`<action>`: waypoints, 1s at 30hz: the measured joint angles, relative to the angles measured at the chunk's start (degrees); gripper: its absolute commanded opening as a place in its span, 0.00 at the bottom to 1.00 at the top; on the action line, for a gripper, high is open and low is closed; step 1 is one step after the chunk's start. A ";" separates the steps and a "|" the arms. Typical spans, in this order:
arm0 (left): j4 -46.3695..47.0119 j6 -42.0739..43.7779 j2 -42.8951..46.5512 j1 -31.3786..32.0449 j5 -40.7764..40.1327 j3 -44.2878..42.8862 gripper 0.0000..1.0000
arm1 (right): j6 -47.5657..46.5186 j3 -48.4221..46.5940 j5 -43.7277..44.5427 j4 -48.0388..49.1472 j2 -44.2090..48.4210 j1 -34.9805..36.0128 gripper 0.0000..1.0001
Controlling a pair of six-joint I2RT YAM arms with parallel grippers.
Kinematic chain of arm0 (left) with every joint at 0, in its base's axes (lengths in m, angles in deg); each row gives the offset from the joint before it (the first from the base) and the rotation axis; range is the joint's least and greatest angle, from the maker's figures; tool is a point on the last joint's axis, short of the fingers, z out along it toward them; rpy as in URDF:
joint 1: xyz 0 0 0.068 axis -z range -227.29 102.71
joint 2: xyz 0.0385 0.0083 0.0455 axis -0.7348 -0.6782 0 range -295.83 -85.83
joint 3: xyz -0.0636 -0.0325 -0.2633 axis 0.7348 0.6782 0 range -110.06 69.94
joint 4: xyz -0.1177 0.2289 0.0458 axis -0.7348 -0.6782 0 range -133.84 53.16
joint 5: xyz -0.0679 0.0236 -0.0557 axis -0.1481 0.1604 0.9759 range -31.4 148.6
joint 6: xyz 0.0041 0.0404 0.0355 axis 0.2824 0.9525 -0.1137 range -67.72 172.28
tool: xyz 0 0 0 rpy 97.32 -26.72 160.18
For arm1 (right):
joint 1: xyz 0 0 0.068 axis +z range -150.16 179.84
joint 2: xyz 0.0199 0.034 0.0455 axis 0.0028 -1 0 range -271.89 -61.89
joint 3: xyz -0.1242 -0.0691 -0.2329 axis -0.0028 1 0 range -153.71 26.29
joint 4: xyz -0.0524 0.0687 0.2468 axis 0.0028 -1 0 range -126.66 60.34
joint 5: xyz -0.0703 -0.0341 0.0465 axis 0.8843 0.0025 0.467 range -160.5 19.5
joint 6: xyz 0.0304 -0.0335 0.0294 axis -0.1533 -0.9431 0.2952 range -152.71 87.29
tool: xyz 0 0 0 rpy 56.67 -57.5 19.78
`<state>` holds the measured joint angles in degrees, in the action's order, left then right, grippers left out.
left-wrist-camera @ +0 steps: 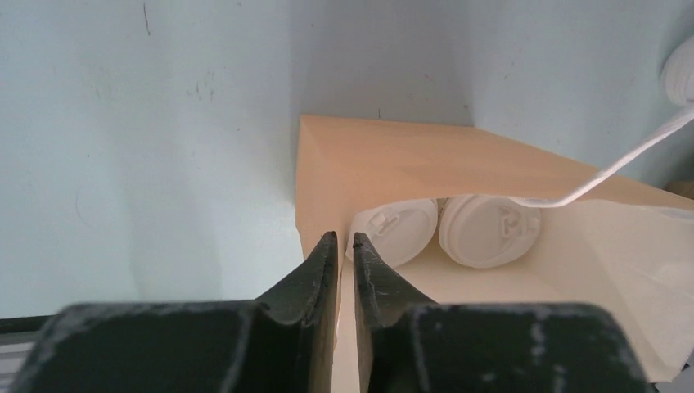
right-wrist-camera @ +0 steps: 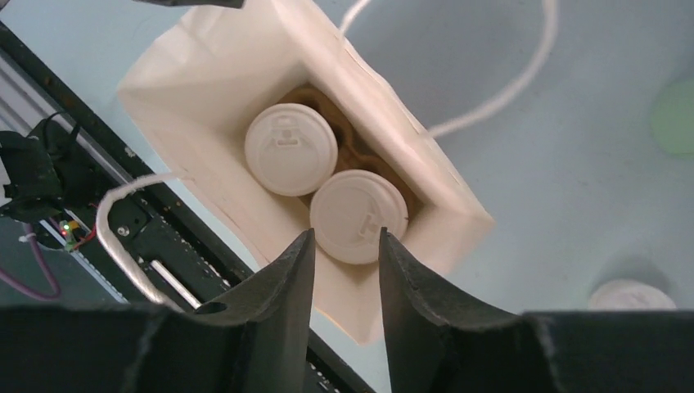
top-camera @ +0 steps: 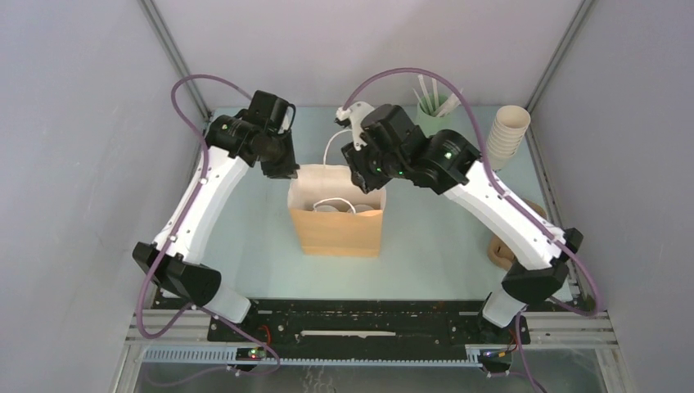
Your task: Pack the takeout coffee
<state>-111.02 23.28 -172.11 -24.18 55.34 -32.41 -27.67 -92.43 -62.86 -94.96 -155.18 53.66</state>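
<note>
- Overhead, the brown paper bag (top-camera: 335,231) stands upright and open near the middle of the table (top-camera: 245,246), between the two arms
- The lidded cups (top-camera: 329,210) show as white tops down inside the bag, side by side
- At the bag's far left corner sits the left gripper (top-camera: 280,169); the right gripper (top-camera: 365,177) hangs over the far right part of the mouth
- Far right on the table are a green cup of white sticks (top-camera: 432,116) and, just right of it, a stack of lidless cups (top-camera: 507,135), both well apart from the bag
- From the left wrist, the left gripper (left-wrist-camera: 344,250) is drawn down to a thin slot with the bag's paper edge (left-wrist-camera: 327,176) running into it, so it pinches the rim
- Beyond its fingers (left-wrist-camera: 321,270) the two lidded cups (left-wrist-camera: 489,229) lie touching inside the bag, and a white string handle (left-wrist-camera: 606,172) crosses above them
- From the right wrist, the right gripper (right-wrist-camera: 345,246) points down into the bag (right-wrist-camera: 205,98) with its jaws parted a moderate way and nothing between them
- Below it the lidded cups (right-wrist-camera: 290,149) sit rim to rim at the bag's bottom, with a brown insert (right-wrist-camera: 353,146) showing beside them
- A loose white lid (right-wrist-camera: 630,295) lies on the table outside the bag
</note>
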 measured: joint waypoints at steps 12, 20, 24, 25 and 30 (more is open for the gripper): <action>6.43 2.10 3.32 3.82 -3.32 4.26 0.00 | -5.31 8.98 -6.75 9.27 -3.02 3.26 0.27; 19.52 2.08 20.09 5.07 -4.07 22.69 0.00 | -7.85 20.57 -8.35 15.02 -1.42 10.38 0.26; 25.55 1.60 28.50 5.16 -3.61 31.01 0.00 | -7.82 21.84 -8.48 15.96 -1.11 13.25 0.27; 26.71 1.36 30.23 5.22 -3.45 32.68 0.00 | -7.78 21.99 -8.33 16.22 -1.05 13.79 0.28; 31.63 -0.11 35.74 5.92 -1.49 38.47 0.00 | -7.19 22.47 -5.55 17.51 -0.50 16.57 0.28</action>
<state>-79.39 23.18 -136.37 -18.26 53.85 6.06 -34.86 -69.96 -68.41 -77.45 -155.69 70.23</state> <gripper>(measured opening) 0.005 0.278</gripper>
